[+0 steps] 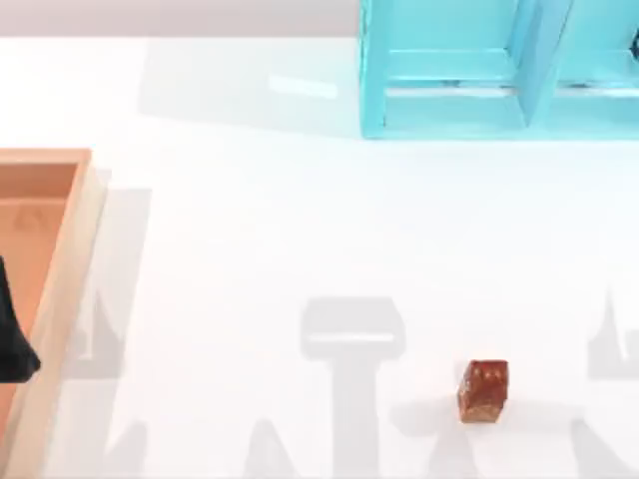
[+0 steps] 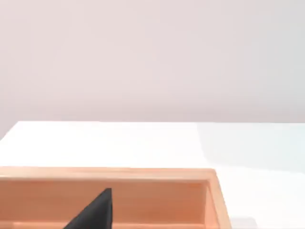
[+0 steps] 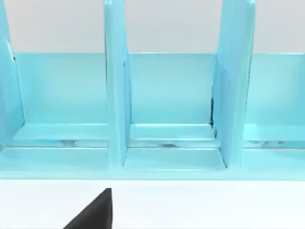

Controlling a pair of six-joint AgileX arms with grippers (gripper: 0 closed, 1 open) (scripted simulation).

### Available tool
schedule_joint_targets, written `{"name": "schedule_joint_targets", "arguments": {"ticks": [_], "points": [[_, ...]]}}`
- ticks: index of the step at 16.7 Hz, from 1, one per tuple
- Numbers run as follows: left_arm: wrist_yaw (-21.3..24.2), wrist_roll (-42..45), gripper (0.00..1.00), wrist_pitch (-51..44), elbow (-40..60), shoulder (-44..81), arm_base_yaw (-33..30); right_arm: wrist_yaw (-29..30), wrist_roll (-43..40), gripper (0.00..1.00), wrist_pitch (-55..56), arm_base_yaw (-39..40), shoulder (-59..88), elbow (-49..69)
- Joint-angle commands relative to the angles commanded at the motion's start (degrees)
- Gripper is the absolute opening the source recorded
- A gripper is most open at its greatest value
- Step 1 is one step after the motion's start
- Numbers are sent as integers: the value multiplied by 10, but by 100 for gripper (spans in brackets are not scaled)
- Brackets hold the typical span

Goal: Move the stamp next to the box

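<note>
The stamp (image 1: 484, 390), a small glossy reddish-brown block, stands alone on the white table at the front, right of centre. The box (image 1: 62, 289) is a shallow orange-tan wooden tray with a pale rim, lying at the table's left edge, far from the stamp. Above the box's floor by the left border, a black part of my left gripper (image 1: 14, 334) hangs. The left wrist view looks across the box's far wall (image 2: 109, 200) with the left gripper (image 2: 95, 212) in front of it. In the right wrist view my right gripper (image 3: 95, 212) shows as a black tip over the table, facing the shelf.
A turquoise-blue shelf unit (image 1: 499, 70) with upright dividers stands at the back right; the right wrist view faces its compartments (image 3: 169, 109). White tabletop (image 1: 280, 220) stretches between box and stamp, crossed by grey arm shadows near the front.
</note>
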State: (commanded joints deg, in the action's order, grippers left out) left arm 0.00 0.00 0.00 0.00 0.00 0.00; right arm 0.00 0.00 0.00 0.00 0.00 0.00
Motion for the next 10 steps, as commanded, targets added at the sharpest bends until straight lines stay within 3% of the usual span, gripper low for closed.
{"name": "schedule_joint_targets", "arguments": {"ticks": [4, 10], "points": [[6, -8, 100, -9, 15, 12, -15, 0, 0, 100, 0, 0, 0, 0], [45, -86, 100, -106, 182, 159, -134, 0, 0, 100, 0, 0, 0, 0]]}}
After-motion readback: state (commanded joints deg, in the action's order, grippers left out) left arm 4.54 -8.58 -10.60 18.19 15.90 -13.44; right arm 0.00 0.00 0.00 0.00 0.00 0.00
